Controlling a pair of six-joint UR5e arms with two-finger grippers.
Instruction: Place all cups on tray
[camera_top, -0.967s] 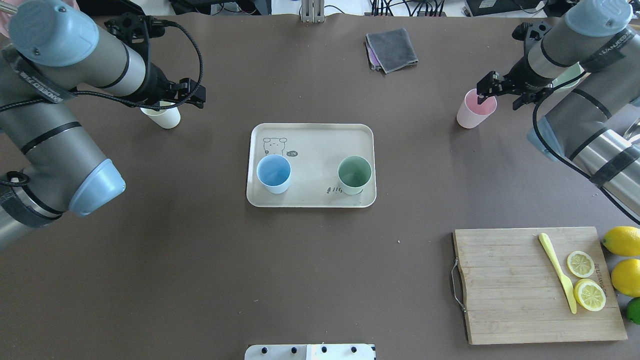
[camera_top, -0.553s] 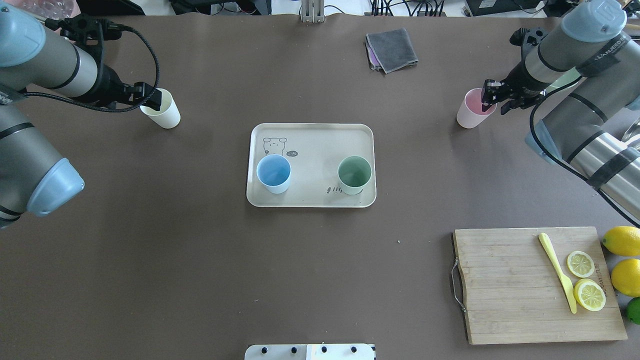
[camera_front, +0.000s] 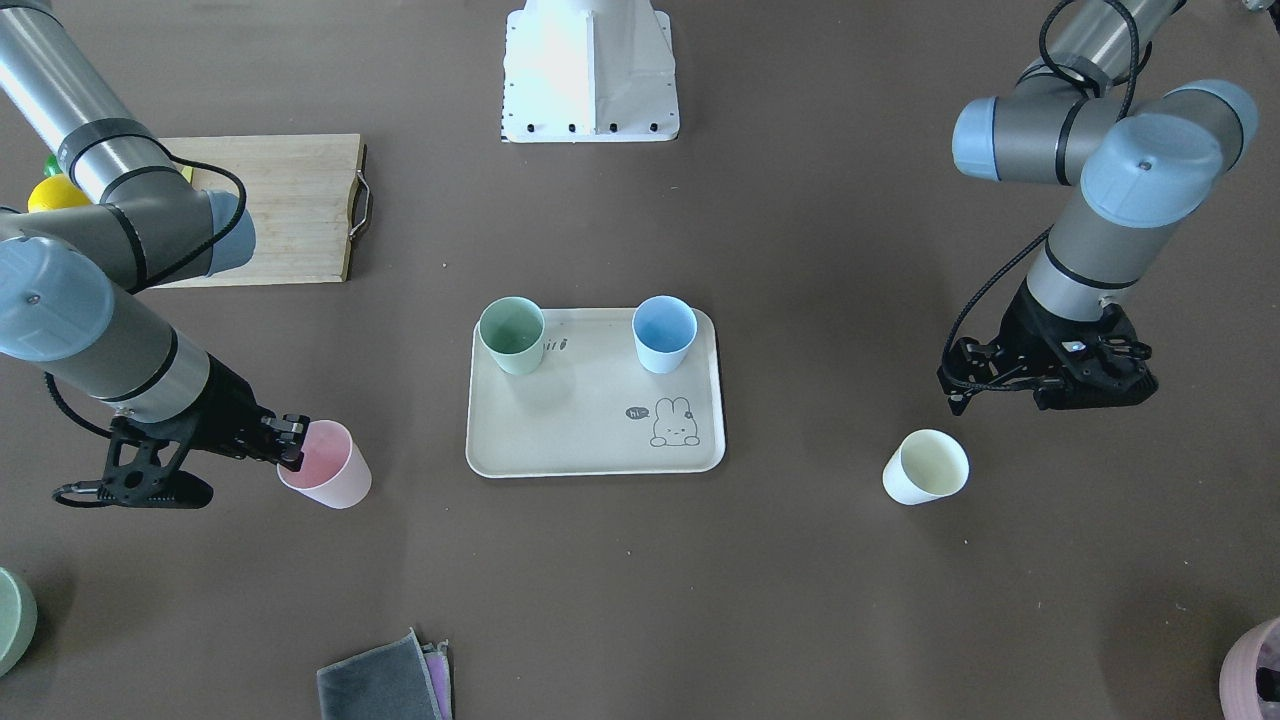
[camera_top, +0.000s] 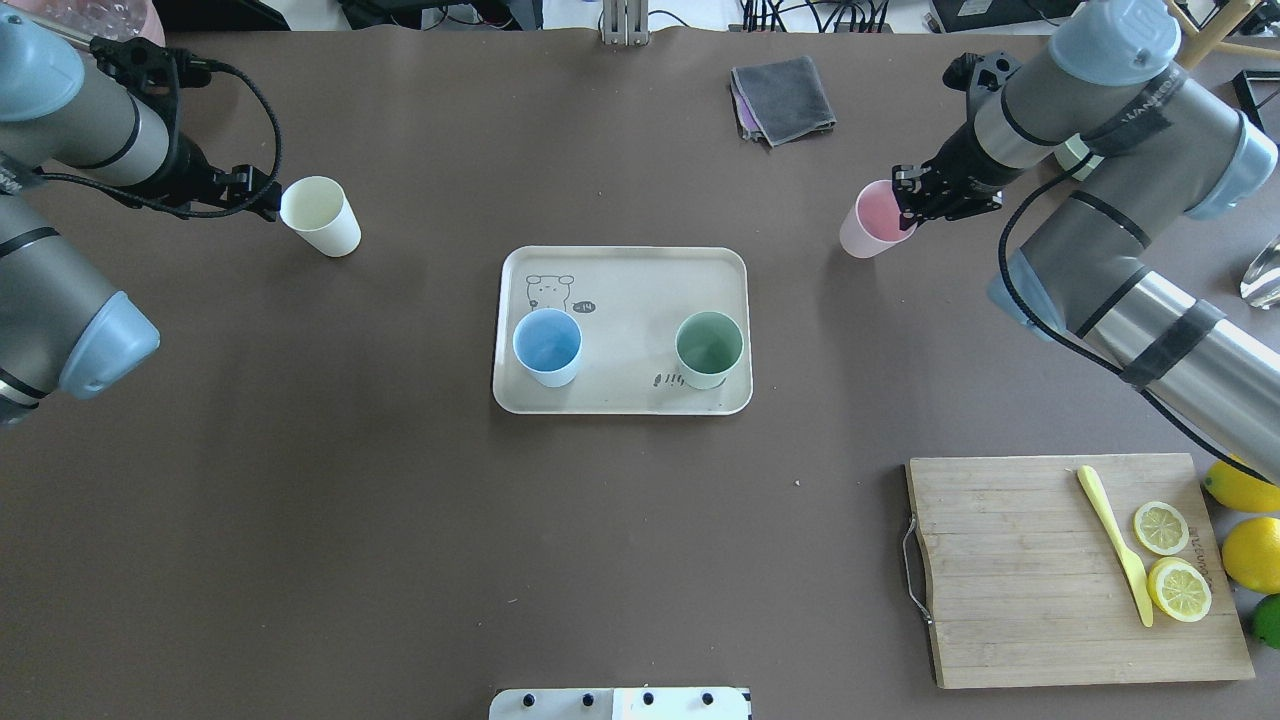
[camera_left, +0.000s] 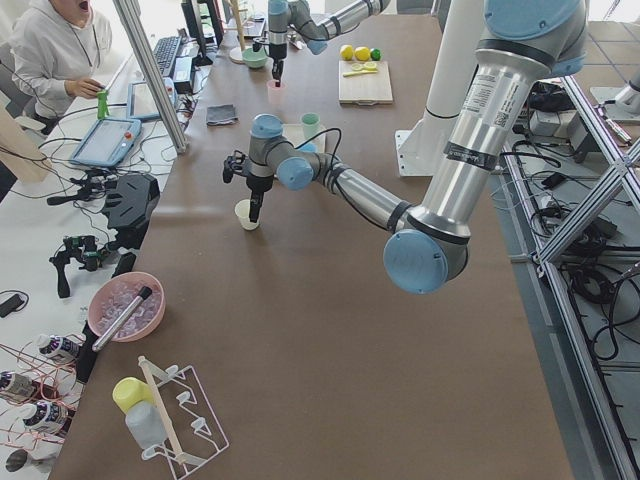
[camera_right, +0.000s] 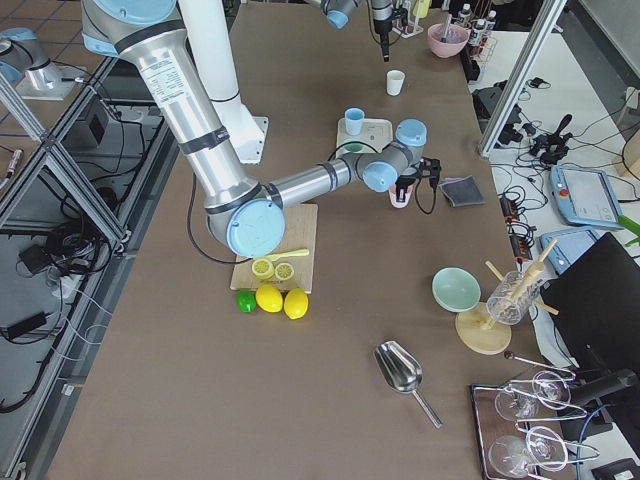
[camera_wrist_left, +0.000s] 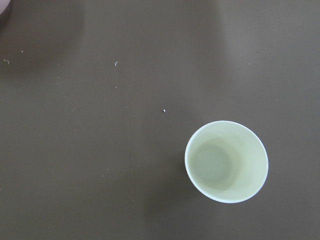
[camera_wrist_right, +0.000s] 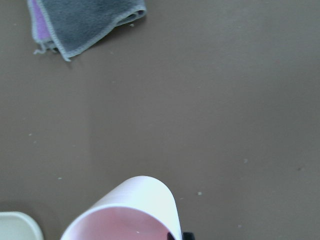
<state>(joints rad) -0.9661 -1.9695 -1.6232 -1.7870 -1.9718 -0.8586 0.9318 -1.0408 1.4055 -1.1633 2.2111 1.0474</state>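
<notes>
The cream tray lies mid-table, also in the front view. A blue cup and a green cup stand on it. My right gripper is shut on the rim of a pink cup and holds it upright, right of the tray. The pink cup also shows in the right wrist view. A cream cup stands upright on the table, left of the tray. My left gripper is open and empty just left of it, apart from it. The left wrist view shows this cup and no fingers.
A folded grey cloth lies at the back. A wooden cutting board with a yellow knife and lemon slices lies front right, whole lemons beside it. A pale green bowl and a pink bowl sit at the far corners.
My right gripper has carried the pink cup left toward the tray. My left gripper has drawn back left off the cream cup, which has stayed in place.
</notes>
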